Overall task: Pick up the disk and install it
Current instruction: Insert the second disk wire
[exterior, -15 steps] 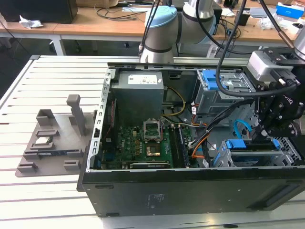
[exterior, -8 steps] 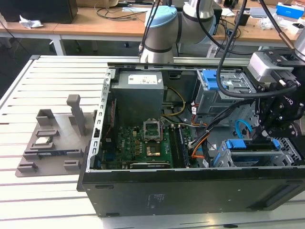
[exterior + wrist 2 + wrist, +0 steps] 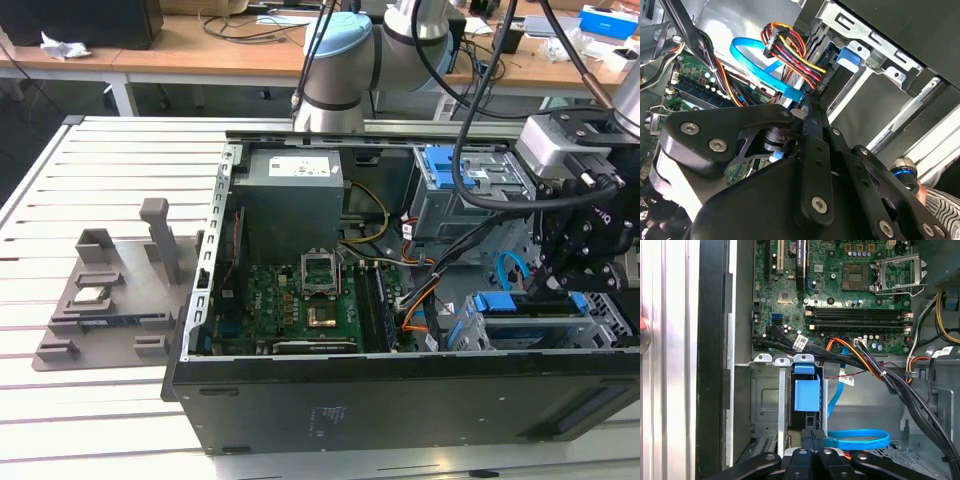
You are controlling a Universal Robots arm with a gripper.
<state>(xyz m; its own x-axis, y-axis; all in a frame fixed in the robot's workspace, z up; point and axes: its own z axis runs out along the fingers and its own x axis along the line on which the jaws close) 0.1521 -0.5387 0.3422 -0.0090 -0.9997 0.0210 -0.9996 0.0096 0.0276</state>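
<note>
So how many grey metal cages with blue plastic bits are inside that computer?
2: a far cage and a near cage, both at the exterior view's right. Cables may hide others.

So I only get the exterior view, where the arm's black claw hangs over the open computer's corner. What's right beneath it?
Observer: In the first wrist view the gripper is over a grey metal cage, close to a blue plastic piece in its slot.
Operator: Any wires nearby?
Observer: In the second wrist view a plug with red, yellow and black wires sits near the gripper, beside a flat blue cable.
</note>
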